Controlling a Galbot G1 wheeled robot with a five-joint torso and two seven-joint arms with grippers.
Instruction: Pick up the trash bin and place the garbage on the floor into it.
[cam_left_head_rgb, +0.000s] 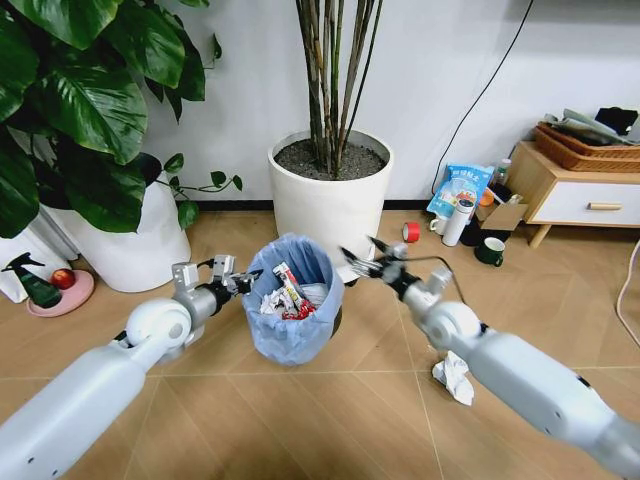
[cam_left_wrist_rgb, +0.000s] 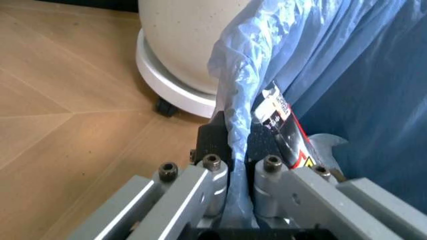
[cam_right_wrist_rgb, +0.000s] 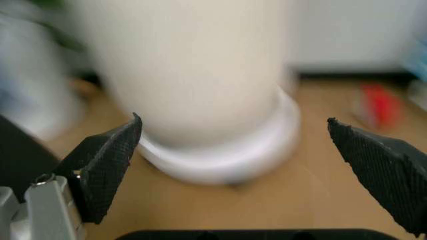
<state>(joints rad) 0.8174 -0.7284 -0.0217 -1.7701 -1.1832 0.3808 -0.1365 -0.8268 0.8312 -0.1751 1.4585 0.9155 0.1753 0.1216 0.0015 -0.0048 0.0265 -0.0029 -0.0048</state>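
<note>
The trash bin (cam_left_head_rgb: 292, 310), lined with a crinkly light blue bag, is in the middle of the head view over the wooden floor (cam_left_head_rgb: 330, 420). My left gripper (cam_left_head_rgb: 243, 281) is shut on its left rim; in the left wrist view the gripper (cam_left_wrist_rgb: 237, 150) pinches the blue bag edge. Red and white wrappers (cam_left_head_rgb: 290, 296) lie inside the bin, one wrapper (cam_left_wrist_rgb: 283, 120) close to the fingers. My right gripper (cam_left_head_rgb: 362, 258) stands open just right of the bin's rim, its fingers (cam_right_wrist_rgb: 110, 160) wide apart with nothing between them. A crumpled white paper wad (cam_left_head_rgb: 455, 378) lies on the floor under the right arm.
A white pot with bamboo (cam_left_head_rgb: 332, 195) stands right behind the bin, and another white pot (cam_left_head_rgb: 130, 245) with a leafy plant at the left. A red tape roll (cam_left_head_rgb: 411, 232), mugs (cam_left_head_rgb: 489, 251) and a wooden cabinet (cam_left_head_rgb: 580, 190) are at the back right. A spray bottle (cam_left_head_rgb: 32, 282) stands far left.
</note>
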